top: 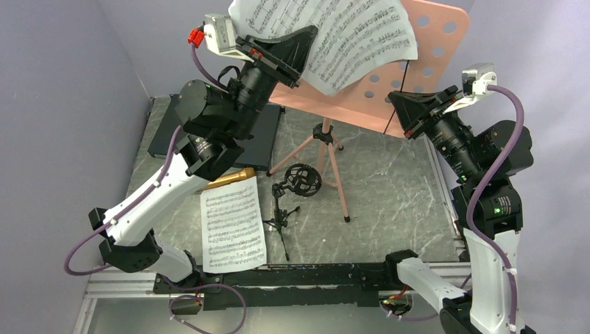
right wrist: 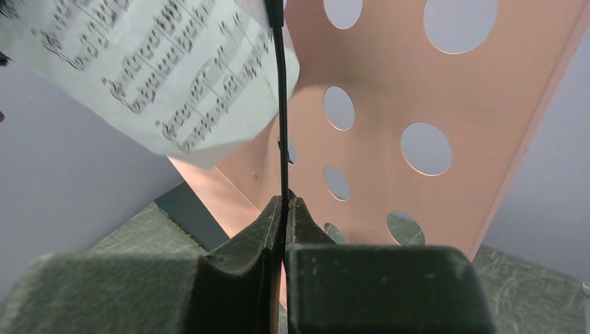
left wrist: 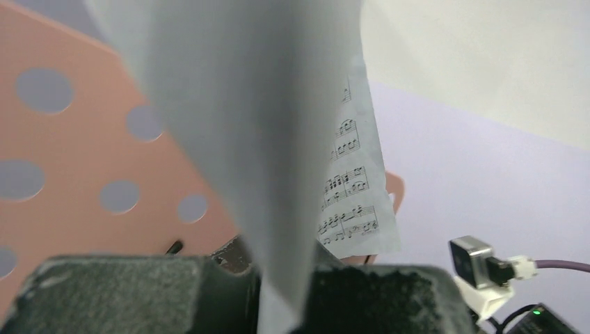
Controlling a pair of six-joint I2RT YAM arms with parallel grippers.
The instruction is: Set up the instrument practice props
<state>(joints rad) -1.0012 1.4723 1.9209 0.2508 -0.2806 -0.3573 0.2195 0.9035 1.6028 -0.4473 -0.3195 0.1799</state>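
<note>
Two sheet-music pages: raised page pinched by the clenched left gripper against one pink music stand; flat page lies front-left, just beside one mic stand. Right gripper clamps the stand's thin black rod.

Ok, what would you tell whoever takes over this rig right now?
Left gripper: shut on one sheet-music page, held up at the music stand.
Right gripper: shut on a thin black rod at the stand's front.
Second page flat on the table; gold microphone and small mic stand beside it.
Done: stand upright.
To do: seat both pages, mount the microphone.
</note>
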